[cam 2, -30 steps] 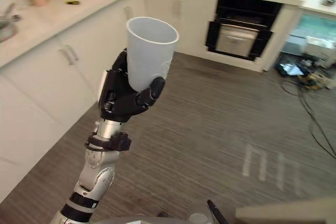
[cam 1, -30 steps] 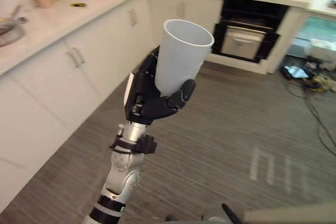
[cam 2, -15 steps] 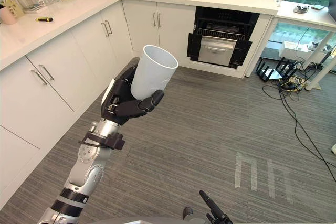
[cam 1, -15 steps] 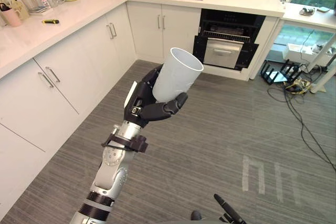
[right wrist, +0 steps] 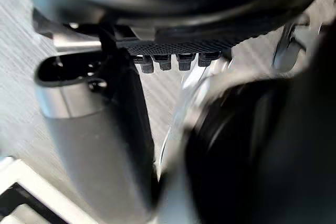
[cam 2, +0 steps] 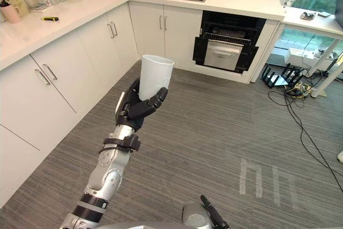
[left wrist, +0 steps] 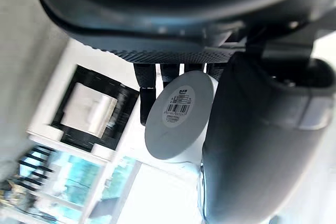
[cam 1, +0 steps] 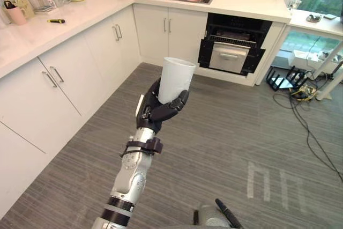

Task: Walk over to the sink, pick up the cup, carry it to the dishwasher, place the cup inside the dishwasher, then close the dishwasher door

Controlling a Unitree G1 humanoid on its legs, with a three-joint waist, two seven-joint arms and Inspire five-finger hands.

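Firmly curled, the left hand's point(cam 1: 155, 112) fingers and thumb wrap the lower half of the upright white cup point(cam 1: 176, 80), above the grey floor point(cam 1: 241, 132), well apart from the open dishwasher point(cam 1: 230, 57).

The cup point(left wrist: 169, 141) bears a barcode sticker point(left wrist: 178, 107) on its base; its print is too small to read.

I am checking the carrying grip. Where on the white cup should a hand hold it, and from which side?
Grip the cup at its lower wall, coming from the side, as the left hand does, curled round it. The cup stands upright, shows no handle and narrows downward, so a low side grip sits snug and leaves the open rim free.
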